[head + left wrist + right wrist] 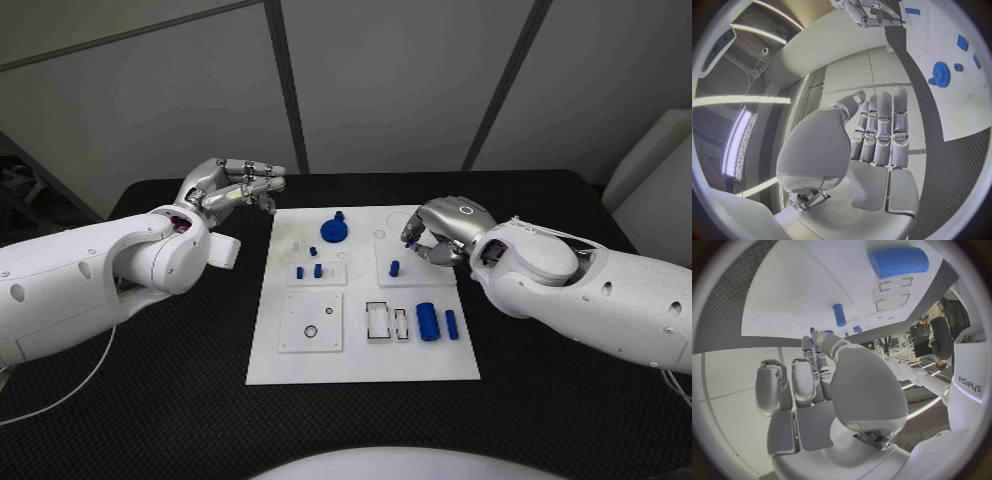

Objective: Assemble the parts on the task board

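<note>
right hand (437,232) fingers pinching a small blue peg (411,243) over the board (289,365) | left hand (231,187) fingers apart, empty | peg likely light, stiff, slick plastic; pinch mid-shaft

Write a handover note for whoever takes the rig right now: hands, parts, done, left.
Left hand: holds nothing, fingers apart, raised off the far left corner of the task board.
Right hand: over the board's far right, pinching a small blue part.
Parts: blue gear at the far middle, small pegs mid-board, large cylinder and thinner one lying at the near right.
Done: cannot tell what is seated.
Left: place the pinched part, then both cylinders.
</note>
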